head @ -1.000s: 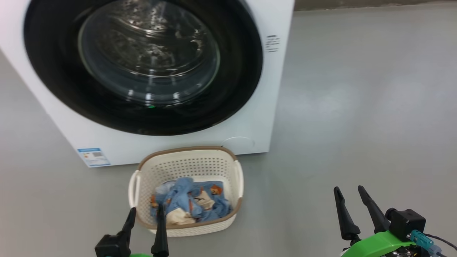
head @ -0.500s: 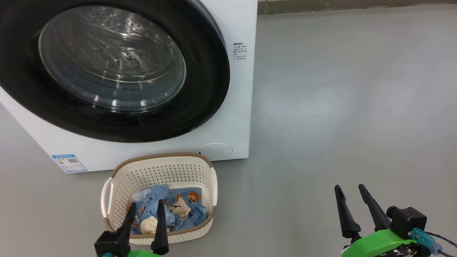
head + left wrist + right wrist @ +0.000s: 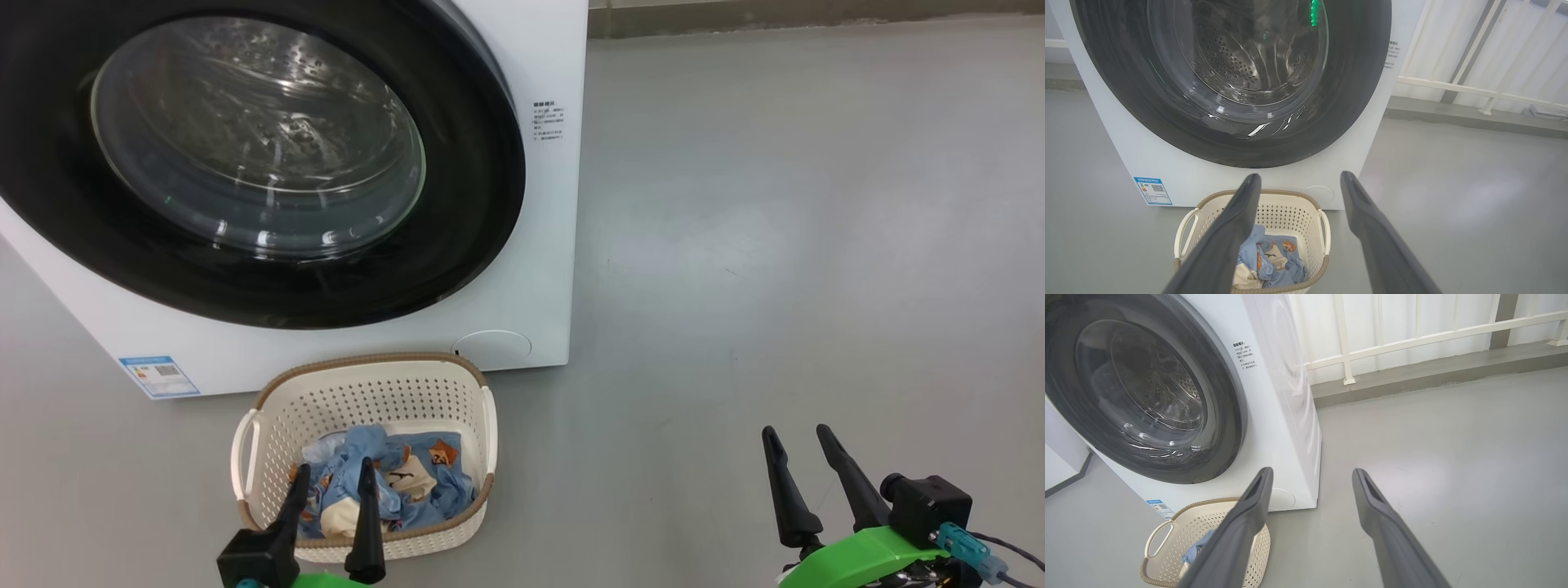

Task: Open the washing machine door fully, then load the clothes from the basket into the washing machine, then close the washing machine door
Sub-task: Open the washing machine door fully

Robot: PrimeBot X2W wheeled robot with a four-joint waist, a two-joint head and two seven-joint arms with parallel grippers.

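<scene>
The head camera's aim has shifted and both grippers have turned: the washing machine door [image 3: 257, 147] stays shut, the clothes [image 3: 408, 490] lie in the basket [image 3: 367, 361] on the floor [image 3: 775, 245] below it, and the left gripper [image 3: 335, 469] and right gripper [image 3: 795, 433] hang spread and empty, so opening is yet to begin.

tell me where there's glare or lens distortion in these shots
Head view: white glints on the washing machine door glass, and a pale sheen on the floor. Left wrist view: a green glint and white streaks on the glass. Right wrist view: the wide lens makes the washing machine lean.
</scene>
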